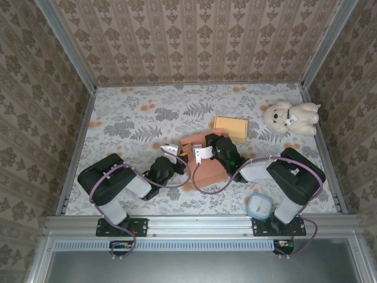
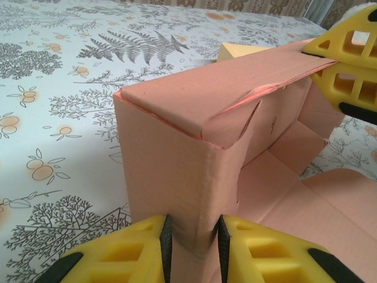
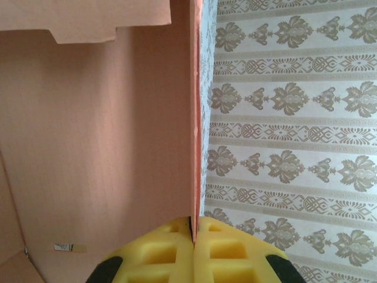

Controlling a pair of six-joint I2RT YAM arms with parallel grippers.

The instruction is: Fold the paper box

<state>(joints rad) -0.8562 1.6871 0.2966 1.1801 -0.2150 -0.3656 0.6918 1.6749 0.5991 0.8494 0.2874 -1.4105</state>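
The paper box (image 1: 209,172) is salmon-pink cardboard, partly folded, at the table's middle between the two arms. In the left wrist view its near upright corner (image 2: 171,153) stands between my left gripper's (image 2: 192,223) yellow fingers, whose black pads are still open on both sides of that corner. The box's floor and a loose flap (image 2: 336,194) lie open to the right. My right gripper (image 3: 193,223) is shut on the thin top edge of a side wall (image 3: 100,130). Its yellow fingers (image 2: 347,59) show at the far end of that wall. From above, the left gripper (image 1: 179,159) and right gripper (image 1: 203,154) meet at the box.
A small tan box (image 1: 231,127) lies just behind the pink one. A white teddy bear (image 1: 291,116) sits at the back right. A round blue-rimmed container (image 1: 260,206) rests by the right arm's base. Patterned walls enclose the table.
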